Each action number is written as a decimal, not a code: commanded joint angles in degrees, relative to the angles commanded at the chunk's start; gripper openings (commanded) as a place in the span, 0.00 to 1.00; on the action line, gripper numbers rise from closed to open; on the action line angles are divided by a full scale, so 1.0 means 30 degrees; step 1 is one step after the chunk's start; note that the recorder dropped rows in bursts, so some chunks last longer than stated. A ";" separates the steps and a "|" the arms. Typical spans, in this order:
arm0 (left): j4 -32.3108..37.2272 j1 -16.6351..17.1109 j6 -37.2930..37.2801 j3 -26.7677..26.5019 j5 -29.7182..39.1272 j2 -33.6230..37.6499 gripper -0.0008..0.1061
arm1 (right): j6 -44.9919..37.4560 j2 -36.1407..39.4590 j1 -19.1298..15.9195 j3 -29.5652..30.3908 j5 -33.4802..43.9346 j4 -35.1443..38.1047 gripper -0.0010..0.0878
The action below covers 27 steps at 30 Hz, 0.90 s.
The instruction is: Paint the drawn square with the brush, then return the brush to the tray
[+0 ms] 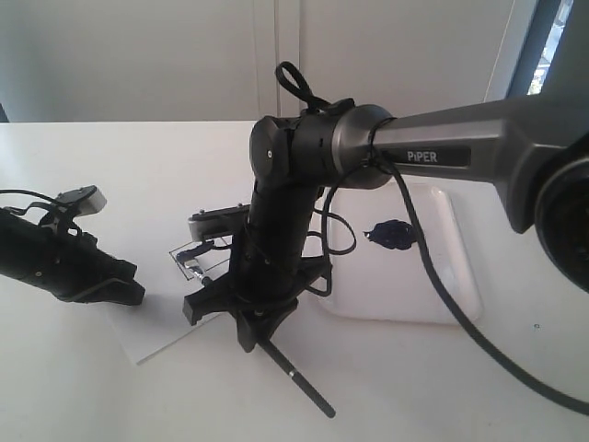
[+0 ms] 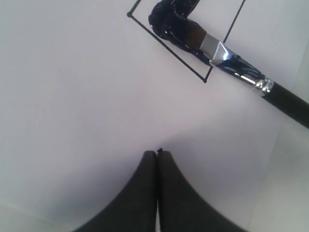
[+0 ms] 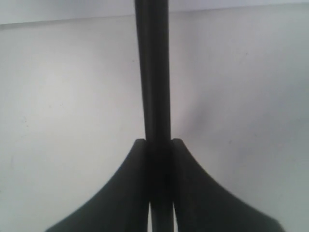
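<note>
The left gripper (image 2: 157, 153) was seen with its jaws pressed together and nothing between them, lying low at the edge of the paper (image 1: 156, 336); whether the sheet was pinned by it could not be told. Near it the drawn square (image 2: 219, 19) was found on that sheet, one part smeared dark and the rest blank. The brush (image 2: 241, 72) was laid across the outline near one corner, its bristles bent flat inside the box and heavy with paint. Its thin black handle was clamped between the nearly shut jaws of the right gripper (image 3: 159, 142), which stood over the bare table just off the paper's edge. Further right the tray (image 1: 460, 308) was set on the table (image 1: 414, 387), a dark paint blob (image 1: 391, 235) in it. Several failures were judged possible: paint could be pushed over the line, since the load sat right against it; the sheet could be dragged by the wet stroke if it was not held; the slim handle could be twisted in the grip under pressure; and the table could be dripped on during the carry to the tray
</note>
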 joint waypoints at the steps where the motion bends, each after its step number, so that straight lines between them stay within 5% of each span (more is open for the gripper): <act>1: 0.0000 0.0000 0.0000 0.0000 0.0000 0.0000 0.01 | 0.0000 0.0032 0.0000 0.0000 0.0074 0.0000 0.01; 27: 0.0034 0.0000 -0.0289 0.0000 -0.0335 0.0000 0.01 | 0.0252 -0.0504 0.0000 0.0000 0.1988 -0.0116 0.01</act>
